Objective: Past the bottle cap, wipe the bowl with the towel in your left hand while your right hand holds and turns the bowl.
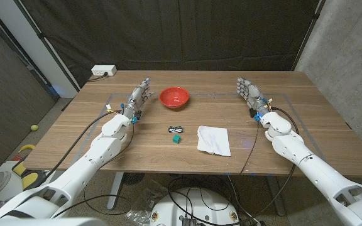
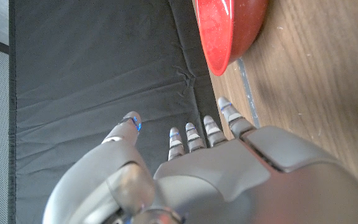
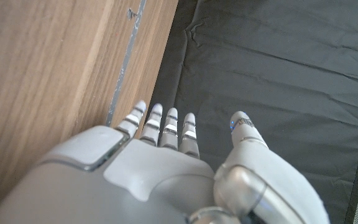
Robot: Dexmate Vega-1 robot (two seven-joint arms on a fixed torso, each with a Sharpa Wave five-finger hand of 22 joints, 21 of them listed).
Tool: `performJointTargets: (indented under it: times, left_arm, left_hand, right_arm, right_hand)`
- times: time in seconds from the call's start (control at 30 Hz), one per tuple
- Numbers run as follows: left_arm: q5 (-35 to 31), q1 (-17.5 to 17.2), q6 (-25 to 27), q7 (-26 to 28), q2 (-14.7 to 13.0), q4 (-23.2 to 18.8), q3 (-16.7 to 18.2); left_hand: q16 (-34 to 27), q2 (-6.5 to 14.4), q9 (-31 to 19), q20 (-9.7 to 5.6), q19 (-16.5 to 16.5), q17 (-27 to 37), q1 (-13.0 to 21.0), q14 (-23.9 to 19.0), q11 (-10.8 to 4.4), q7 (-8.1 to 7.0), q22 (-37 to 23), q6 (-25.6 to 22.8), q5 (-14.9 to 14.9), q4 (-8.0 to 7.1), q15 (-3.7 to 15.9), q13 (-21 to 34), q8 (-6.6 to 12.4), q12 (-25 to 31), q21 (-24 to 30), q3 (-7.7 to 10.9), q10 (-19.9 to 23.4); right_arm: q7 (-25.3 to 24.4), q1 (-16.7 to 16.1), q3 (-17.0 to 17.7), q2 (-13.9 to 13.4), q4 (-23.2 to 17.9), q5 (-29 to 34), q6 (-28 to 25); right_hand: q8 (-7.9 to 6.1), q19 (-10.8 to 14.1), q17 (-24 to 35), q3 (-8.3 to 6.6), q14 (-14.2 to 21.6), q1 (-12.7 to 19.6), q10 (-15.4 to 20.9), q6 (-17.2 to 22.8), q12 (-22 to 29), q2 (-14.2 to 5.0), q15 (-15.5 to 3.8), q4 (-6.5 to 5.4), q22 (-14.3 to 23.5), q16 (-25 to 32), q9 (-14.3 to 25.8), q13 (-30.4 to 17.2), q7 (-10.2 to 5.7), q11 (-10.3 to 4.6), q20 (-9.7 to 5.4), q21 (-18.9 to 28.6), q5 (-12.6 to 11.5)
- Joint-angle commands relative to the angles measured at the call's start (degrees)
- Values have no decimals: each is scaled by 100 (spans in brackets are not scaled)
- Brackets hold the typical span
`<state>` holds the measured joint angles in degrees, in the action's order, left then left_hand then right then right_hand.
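From the head view, the wooden table carried a red bowl toward its far side, a little left of the middle. Nearer the robot lay a small black-and-white bottle cap with a green block just beside it, and to their right a flat white towel, apart from both. A white power strip sat at the table's far left corner, in front of a black curtain.

The left robot hand stood beside the bowl on its left, near but not touching, fingers extended and spread, holding nothing. The right robot hand stood well apart from the bowl on the table's right side, fingers likewise straight and empty. Neither touched the towel.

The left wrist view added what the head view could not: the bowl seen from the side, its rim and outer wall close ahead of the left robot hand, a visible gap between the fingertips and the bowl, and a strip of tape on the table near its base.

The right wrist view showed the back of the right robot hand with fingertips straight, the thumb held apart, bare table with a tape line, and the curtain beyond.
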<state>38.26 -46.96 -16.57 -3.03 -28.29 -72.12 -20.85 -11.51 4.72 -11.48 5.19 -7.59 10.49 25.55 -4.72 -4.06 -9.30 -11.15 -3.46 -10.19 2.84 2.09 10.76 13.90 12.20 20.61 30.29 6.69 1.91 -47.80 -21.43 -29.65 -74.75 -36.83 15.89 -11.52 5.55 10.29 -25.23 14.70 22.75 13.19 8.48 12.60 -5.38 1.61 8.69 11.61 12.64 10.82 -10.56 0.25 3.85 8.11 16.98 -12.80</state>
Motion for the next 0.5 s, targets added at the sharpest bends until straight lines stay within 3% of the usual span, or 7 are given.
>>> performJointTargets:
  times: [0.03, 0.07, 0.1, 0.13, 0.23, 0.33, 0.5]
  left_arm:
    - [-180, 49, 75, 343, 7, -49, -36]
    - [-129, 78, 124, 260, -3, -29, -39]
    - [-87, 119, 219, 175, -33, -18, -53]
    - [-96, 142, 315, 174, -68, -50, -74]
    - [-321, 104, 605, 645, -148, -332, -126]
    - [-391, 72, 969, 1021, -205, -600, -128]
    - [-464, 15, 1595, 1697, -264, -1059, -90]
  left_hand:
    - [164, 97, -141, -207, 510, 17, 422, 838, 70, 677, -35, -1550, -29, 366, 25, 52, 754, -162, -196, 229, -192]
    - [-69, 131, -176, -159, 126, 43, 613, 286, 30, 360, -40, -855, -26, 494, 63, 65, 552, -97, -38, 314, -264]
    - [-305, 125, -140, -42, -380, 72, 638, -601, -102, -5, -49, -53, -10, 485, 176, 67, 240, -33, 182, 314, -185]
    - [-398, 95, -105, -17, -767, 74, 619, -1107, -171, -150, -50, 384, 6, 458, 182, 66, 46, 40, 352, 292, 25]
    - [-229, -42, -59, 15, -644, 86, 408, -1049, -146, -170, -38, 536, 23, 314, 157, 67, -52, 109, 323, 122, 379]
    - [-14, -77, -40, -50, -218, 117, 258, -611, -110, -90, -45, 597, -6, 192, 47, 68, -92, -50, 172, -5, 69]
    - [78, -112, -34, -56, -72, 136, 197, -316, -66, -2, -51, 601, -18, 144, 9, 74, -94, -90, 125, -78, -58]
  right_arm:
    - [-193, 87, -80, -112, -90, 251, -168]
    - [6, 114, -58, -64, 27, 117, -92]
    - [309, 186, -59, -31, 205, -10, -11]
    - [449, 224, -71, -29, 282, -49, 10]
    - [69, 159, -108, -95, 99, 197, -75]
    - [85, 143, -95, -76, 113, 178, -14]
    - [72, 131, -119, -127, 83, 241, -36]
  right_hand:
    - [-306, -654, -10, -58, -965, 184, -341, 1016, -132, -33, 91, 13, 22, -278, 34, -3, 26, 2, -65, -284, -83]
    - [-180, -349, -5, -77, -661, 230, -340, 836, -106, -27, -21, 23, 26, -146, 34, -1, 13, -36, 58, -169, -81]
    - [-24, 131, 5, -64, 20, 229, -165, 585, -30, 15, -154, 7, 30, 23, 35, 1, -41, -86, 166, 7, -66]
    - [86, 349, -2, -37, 355, 213, -118, 303, -27, 69, -239, -5, 31, 57, 31, 4, -14, -63, 137, 84, -62]
    - [73, 209, -5, 0, -9, 225, -184, 214, -68, 84, -5, -16, 31, -163, 24, 9, -37, -77, 54, 18, -60]
    - [60, 113, -3, 12, -138, 224, -193, 230, -74, 82, 39, -22, 31, -214, 23, 9, -53, -37, -14, -25, -57]
    - [25, 121, 0, 29, -96, 220, -49, 311, -21, 78, 76, -30, 33, -190, 21, 7, -55, -5, -39, -25, -55]
